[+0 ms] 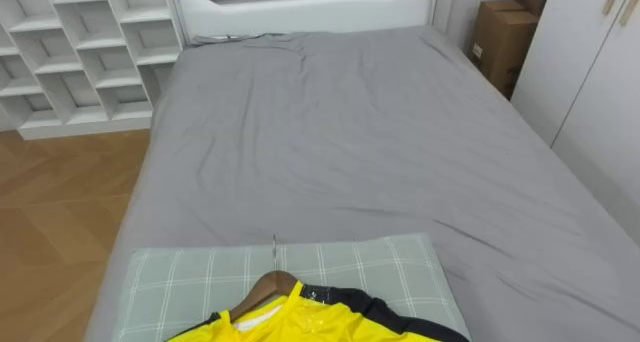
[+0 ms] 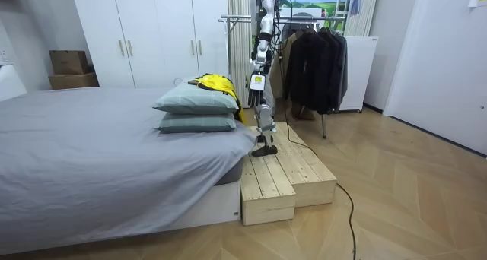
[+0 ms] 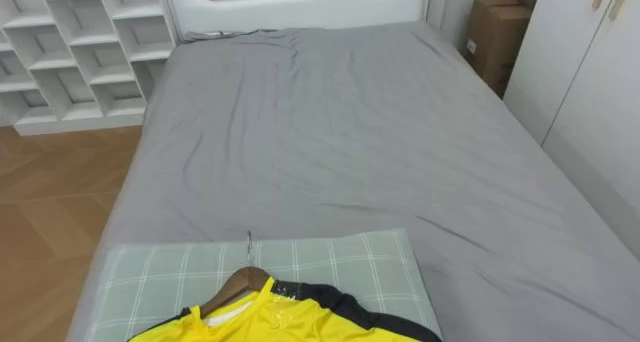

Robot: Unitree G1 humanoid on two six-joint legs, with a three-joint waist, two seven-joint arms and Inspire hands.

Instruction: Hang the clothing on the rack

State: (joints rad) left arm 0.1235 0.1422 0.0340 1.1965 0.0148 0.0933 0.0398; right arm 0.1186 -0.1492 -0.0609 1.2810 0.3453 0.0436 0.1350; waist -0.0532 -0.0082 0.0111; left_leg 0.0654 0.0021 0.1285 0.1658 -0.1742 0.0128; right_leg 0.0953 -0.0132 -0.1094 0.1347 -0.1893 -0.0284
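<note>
Nearest to the robot lies a yellow shirt (image 1: 310, 322) with dark trim. It is spread on a pale checked pillow (image 1: 180, 277) at this end of the bed (image 1: 350, 132). A wooden hanger (image 1: 268, 285) already sits inside the neck of the shirt, and its thin metal hook (image 1: 276, 250) points away over the pillow towards the grey sheet. Nothing holds the hanger or the shirt.

Beyond the pillow the grey sheet is bare up to the white headboard (image 1: 300, 2). A white shelf (image 1: 70, 52) stands on the floor at the far left, and a cardboard box (image 1: 500, 42) beside a white wardrobe (image 1: 590, 82) at the far right.

In the room view the robot stands upright on a low wooden platform (image 2: 289, 176), just beside the stacked pillows and facing along the bed. By its body, the hand that hangs at its side is the left hand (image 2: 258, 82). Whether that hand is spread or closed I cannot tell. Behind the robot is a clothes rack (image 2: 236, 18) where dark clothes (image 2: 312, 62) hang.

I judge the task to be at an early stage. The shirt is on its hanger, so that part seems done. What is left is to take the hanger near the hook, lift the shirt from the pillow, turn to the rack behind, and put the hook over the rail.
</note>
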